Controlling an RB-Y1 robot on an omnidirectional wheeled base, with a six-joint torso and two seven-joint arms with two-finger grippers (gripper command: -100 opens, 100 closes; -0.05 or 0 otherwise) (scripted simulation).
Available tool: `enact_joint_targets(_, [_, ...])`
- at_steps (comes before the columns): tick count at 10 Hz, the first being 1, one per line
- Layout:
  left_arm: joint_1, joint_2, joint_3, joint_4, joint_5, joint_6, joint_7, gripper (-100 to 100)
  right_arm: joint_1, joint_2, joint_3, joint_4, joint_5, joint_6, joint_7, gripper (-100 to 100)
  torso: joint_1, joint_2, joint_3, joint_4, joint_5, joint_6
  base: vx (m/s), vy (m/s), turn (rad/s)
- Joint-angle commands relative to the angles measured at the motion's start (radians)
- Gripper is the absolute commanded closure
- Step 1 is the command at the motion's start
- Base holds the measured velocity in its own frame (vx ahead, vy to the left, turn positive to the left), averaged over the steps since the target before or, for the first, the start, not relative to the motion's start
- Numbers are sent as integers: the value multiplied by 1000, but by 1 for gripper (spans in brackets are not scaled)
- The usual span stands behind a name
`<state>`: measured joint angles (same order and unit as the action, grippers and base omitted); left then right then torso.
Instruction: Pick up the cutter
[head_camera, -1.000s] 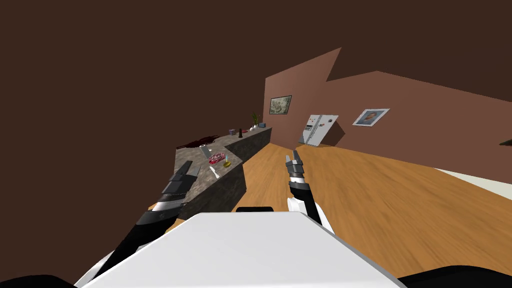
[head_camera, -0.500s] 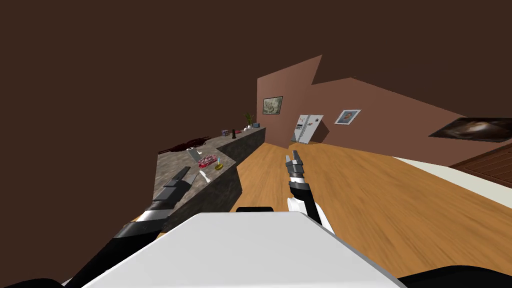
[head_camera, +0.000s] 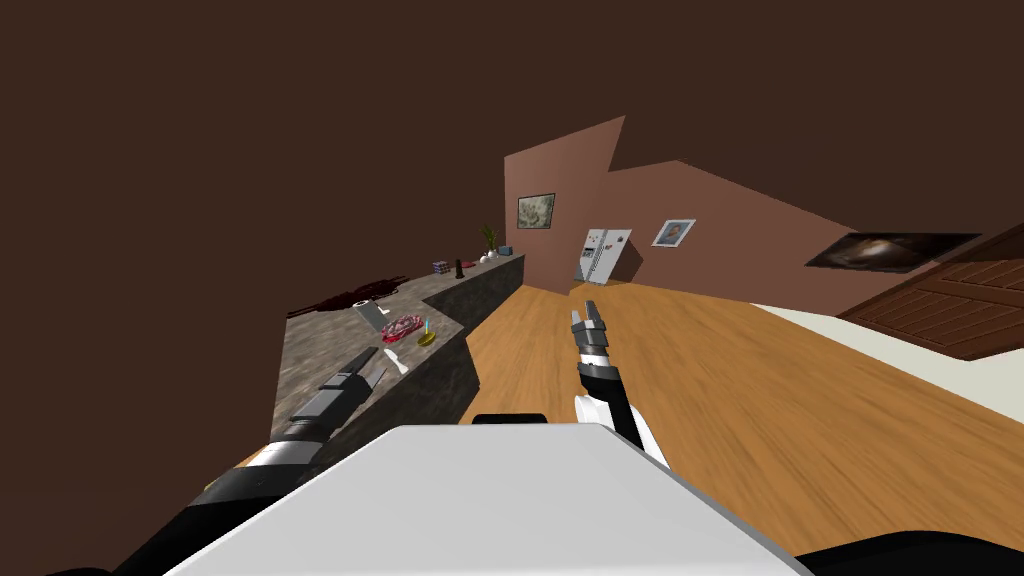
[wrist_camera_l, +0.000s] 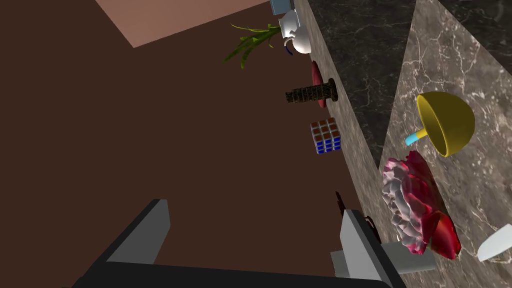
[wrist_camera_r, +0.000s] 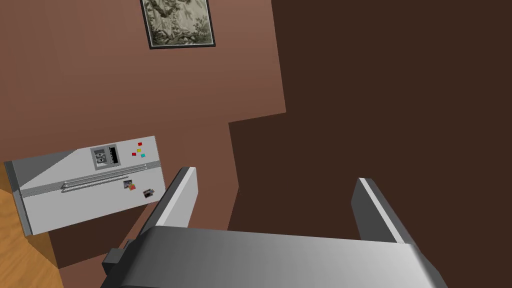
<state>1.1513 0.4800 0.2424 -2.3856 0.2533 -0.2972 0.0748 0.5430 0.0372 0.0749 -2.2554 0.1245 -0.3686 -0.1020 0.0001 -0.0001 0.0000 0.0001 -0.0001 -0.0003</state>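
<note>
Where the grey marbled counter runs along the dark brown wall, we list the following.

Left end effector: above the near part of the counter, fingers spread wide, nothing between them.

Cutter: we take it to be the flat grey tool with a pale round end, though we cannot tell for certain. It lies on the counter past the left end effector, just beside a red and pink ruffled item. In the left wrist view one finger covers part of it.

White piece: on the counter, just beside the left end effector.

Yellow bowl: near the counter's edge, next to the ruffled item, with a blue stick in it.

Farther along the counter: a puzzle cube, a dark ridged post, a potted plant.

Right end effector: over the wooden floor, well apart from the counter, fingers wide apart and empty.
</note>
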Motion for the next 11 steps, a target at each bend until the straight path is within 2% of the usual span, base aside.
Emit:
enact_joint_targets(1, [50,46,16,-5,34,45,19,-100,0,0,0,0,0,0,0,0,0,0,0,0,0,0,32,-7,-165])
enact_joint_targets(2, [79,73,26,-6,64,77,34,-100,0,0,0,0,0,0,0,0,0,-1,0,0,0,0,47,-9,-298])
enact_joint_targets(3, [98,86,26,-6,64,80,34,-100,0,0,0,0,0,0,0,0,1,-2,-1,0,0,1,41,0,-99])
enact_joint_targets(5, [167,161,44,-2,126,146,64,-100,0,0,0,0,0,0,0,0,1,-2,-1,-1,0,0,58,11,-194])
enact_joint_targets(6, [182,170,44,-2,126,154,64,-100,0,0,0,0,0,0,0,0,2,-3,-2,-1,0,0,45,25,-119])
enact_joint_targets(7, [216,212,53,2,158,193,78,-100,0,0,0,0,0,0,0,0,2,-2,-1,-1,1,0,45,31,-212])
enact_joint_targets(8, [223,212,53,2,158,193,78,-100,0,0,0,0,0,0,0,0,3,-2,-1,-1,1,1,40,33,-107])
enact_joint_targets(10, [287,284,67,12,225,263,105,-100,0,0,0,0,0,0,0,0,3,-2,-1,-1,1,0,66,49,-233])
enact_joint_targets(11, [301,300,67,12,225,271,105,-100,0,0,0,0,0,0,0,0,5,-4,-2,-1,1,0,59,62,-101])
